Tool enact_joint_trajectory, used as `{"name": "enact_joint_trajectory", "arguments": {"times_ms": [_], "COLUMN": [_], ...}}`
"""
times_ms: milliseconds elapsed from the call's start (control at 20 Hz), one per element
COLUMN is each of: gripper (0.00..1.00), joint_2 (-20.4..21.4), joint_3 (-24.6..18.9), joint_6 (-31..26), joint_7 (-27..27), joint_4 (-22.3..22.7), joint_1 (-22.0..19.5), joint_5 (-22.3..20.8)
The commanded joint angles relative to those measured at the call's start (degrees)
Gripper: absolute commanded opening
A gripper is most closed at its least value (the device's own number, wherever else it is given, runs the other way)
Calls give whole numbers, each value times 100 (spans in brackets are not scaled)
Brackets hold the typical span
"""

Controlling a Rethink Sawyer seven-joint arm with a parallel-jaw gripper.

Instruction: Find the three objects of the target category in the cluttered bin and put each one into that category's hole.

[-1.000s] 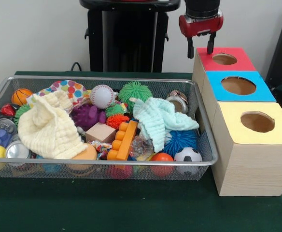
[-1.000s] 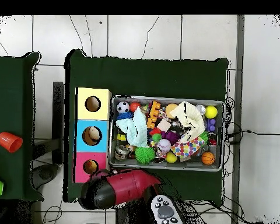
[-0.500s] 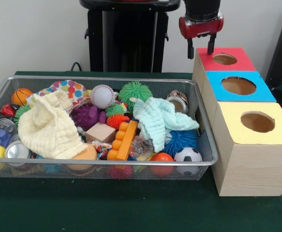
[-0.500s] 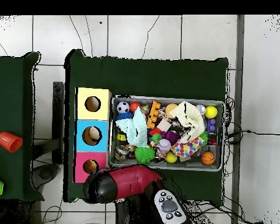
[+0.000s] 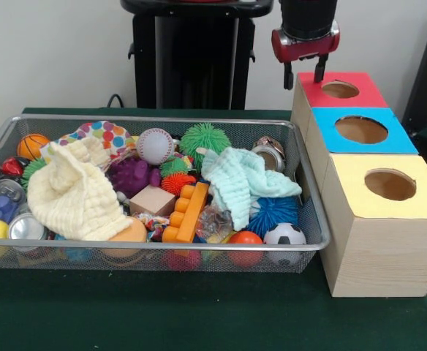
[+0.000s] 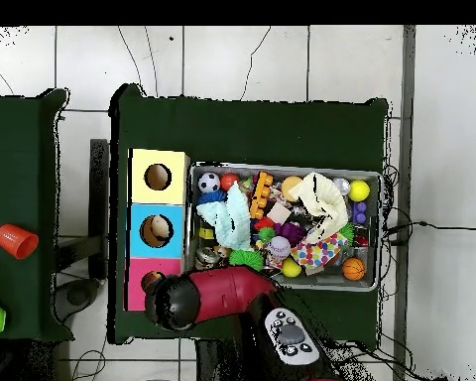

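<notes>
My gripper (image 5: 303,82) hangs open and empty at the back left corner of the red-topped box (image 5: 360,95), above the table. A wire bin (image 5: 199,247) to its left is packed with toys: a baseball (image 5: 155,145), a green spiky ball (image 5: 204,137), a soccer ball (image 5: 284,235), a basketball (image 5: 32,145), an orange brick (image 5: 186,212), a wooden block (image 5: 153,199) and a metal can (image 5: 270,152). In the overhead view my arm (image 6: 217,295) covers the gripper, beside the red box (image 6: 138,278).
Three boxes with round holes stand in a row right of the bin: red, blue (image 5: 385,142) and yellow (image 5: 360,194). A pale green cloth (image 5: 243,179) and a yellow cloth (image 5: 74,194) cover part of the toys. An orange cup (image 6: 16,241) sits on a side table.
In the overhead view my arm has swung toward the bin's near corner. In the front view the gripper has stayed open.
</notes>
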State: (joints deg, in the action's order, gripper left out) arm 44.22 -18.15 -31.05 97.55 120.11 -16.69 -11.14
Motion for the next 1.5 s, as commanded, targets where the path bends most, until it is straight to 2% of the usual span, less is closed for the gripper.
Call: {"name": "enact_joint_trajectory", "arguments": {"times_ms": [50,200,500,800,1050,1150,1300,1500], "gripper": [100,100,100,100,100,100,100,100], "joint_2": [-839,-364,535,996,851,600,-19,-444], "joint_3": [106,-148,-368,-357,-286,-219,-140,-77], "joint_6": [593,-58,-1194,-2153,-2297,-2089,-1495,-833], "joint_7": [295,207,146,212,258,302,318,333], "joint_4": [-1309,-1168,-1063,-1295,-1619,-1815,-2126,-2369], "joint_1": [-346,-513,-631,-545,-414,-354,-305,-260], "joint_5": [-202,123,532,674,491,311,87,-62]}}
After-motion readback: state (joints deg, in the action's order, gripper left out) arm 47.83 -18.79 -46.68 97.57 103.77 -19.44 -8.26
